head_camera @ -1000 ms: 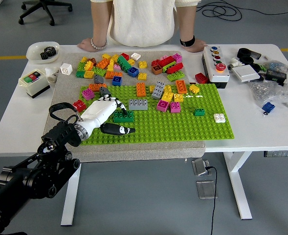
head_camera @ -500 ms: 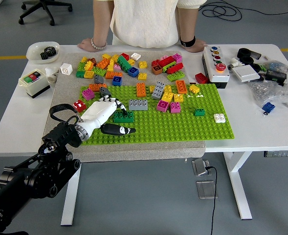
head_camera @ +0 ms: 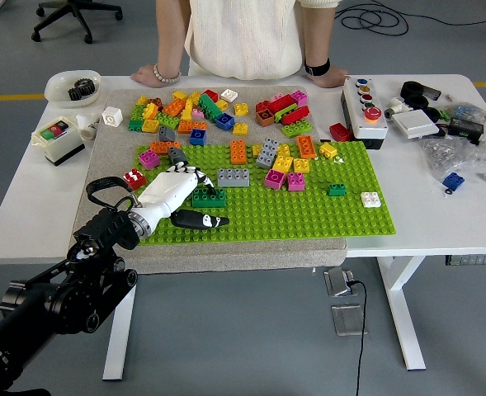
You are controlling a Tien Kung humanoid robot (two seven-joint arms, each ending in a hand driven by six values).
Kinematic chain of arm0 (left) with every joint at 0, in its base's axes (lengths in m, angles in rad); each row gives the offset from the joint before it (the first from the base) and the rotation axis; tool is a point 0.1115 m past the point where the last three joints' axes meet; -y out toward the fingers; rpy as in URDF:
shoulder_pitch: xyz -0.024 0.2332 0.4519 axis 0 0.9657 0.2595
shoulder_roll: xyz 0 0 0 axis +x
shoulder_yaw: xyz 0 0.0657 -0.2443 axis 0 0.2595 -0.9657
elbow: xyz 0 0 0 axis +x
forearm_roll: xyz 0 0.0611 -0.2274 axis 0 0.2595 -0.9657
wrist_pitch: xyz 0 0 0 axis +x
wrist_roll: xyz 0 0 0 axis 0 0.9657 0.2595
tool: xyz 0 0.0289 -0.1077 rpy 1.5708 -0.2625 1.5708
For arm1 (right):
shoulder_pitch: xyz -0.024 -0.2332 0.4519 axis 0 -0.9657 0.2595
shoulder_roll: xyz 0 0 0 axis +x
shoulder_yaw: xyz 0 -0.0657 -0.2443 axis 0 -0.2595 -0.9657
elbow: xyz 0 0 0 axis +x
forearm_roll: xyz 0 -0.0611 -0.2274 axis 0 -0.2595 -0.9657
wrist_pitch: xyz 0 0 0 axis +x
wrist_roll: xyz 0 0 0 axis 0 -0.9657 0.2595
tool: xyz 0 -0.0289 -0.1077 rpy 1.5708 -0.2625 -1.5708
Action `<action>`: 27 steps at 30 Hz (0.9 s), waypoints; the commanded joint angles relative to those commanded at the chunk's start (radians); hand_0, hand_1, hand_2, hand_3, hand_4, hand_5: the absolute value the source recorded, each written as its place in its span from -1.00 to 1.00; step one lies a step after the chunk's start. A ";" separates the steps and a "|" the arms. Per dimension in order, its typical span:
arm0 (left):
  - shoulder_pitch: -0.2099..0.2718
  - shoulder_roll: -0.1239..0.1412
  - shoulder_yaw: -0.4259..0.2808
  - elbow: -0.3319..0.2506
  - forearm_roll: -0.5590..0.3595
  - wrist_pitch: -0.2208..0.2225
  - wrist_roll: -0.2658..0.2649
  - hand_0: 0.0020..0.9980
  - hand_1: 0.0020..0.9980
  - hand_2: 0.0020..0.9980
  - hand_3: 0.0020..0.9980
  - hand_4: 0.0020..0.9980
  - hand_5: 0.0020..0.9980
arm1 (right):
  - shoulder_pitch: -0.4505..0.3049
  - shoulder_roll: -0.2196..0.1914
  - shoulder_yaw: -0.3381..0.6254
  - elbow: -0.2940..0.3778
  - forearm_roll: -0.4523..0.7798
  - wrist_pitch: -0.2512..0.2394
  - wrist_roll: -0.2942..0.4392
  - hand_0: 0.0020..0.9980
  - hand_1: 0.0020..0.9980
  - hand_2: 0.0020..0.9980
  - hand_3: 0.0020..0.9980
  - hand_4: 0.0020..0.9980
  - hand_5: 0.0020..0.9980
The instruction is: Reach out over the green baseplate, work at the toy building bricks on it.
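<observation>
The green baseplate (head_camera: 309, 210) lies on a grey mat in the middle of the table. Several bricks stand along its far edge, among them a grey brick (head_camera: 233, 176) and an orange one (head_camera: 238, 151). A dark green brick (head_camera: 209, 198) sits near the plate's left end. My left hand (head_camera: 215, 206), white with black fingertips, reaches over that end. Its fingers (head_camera: 198, 176) curve over the dark green brick's far side, and the thumb (head_camera: 203, 219) lies apart on the studs in front of it. The hand holds nothing.
Loose bricks (head_camera: 201, 107) are heaped on the mat behind the plate. A person stands at the far side with both hands (head_camera: 150, 74) on the table edge. A button box (head_camera: 57, 138) and white bowl (head_camera: 72, 85) are at left, a control box (head_camera: 365, 106) and cables at right.
My left hand and forearm have sunk slightly; the fingers stay over the dark green brick. The bricks have not moved.
</observation>
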 joint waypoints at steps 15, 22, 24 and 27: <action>0.028 0.017 -0.078 -0.138 -0.027 -0.033 0.017 1.00 0.84 0.61 0.21 1.00 0.38 | -0.003 0.000 0.004 0.000 -0.002 0.000 0.000 0.49 0.28 0.37 0.26 0.61 0.03; 0.036 0.030 -0.112 -0.219 -0.043 -0.052 0.031 1.00 0.81 0.59 0.22 1.00 0.37 | -0.004 0.001 0.004 0.000 -0.003 0.000 0.001 0.49 0.28 0.37 0.26 0.61 0.03; 0.039 0.035 -0.117 -0.238 -0.042 -0.060 0.037 1.00 0.81 0.59 0.22 1.00 0.37 | -0.004 0.001 0.004 0.000 -0.004 0.000 0.000 0.49 0.28 0.37 0.26 0.61 0.03; 0.042 0.046 -0.130 -0.260 -0.044 -0.070 0.046 1.00 0.77 0.56 0.22 1.00 0.36 | -0.003 0.001 0.005 0.000 -0.004 0.000 0.001 0.49 0.28 0.37 0.26 0.61 0.03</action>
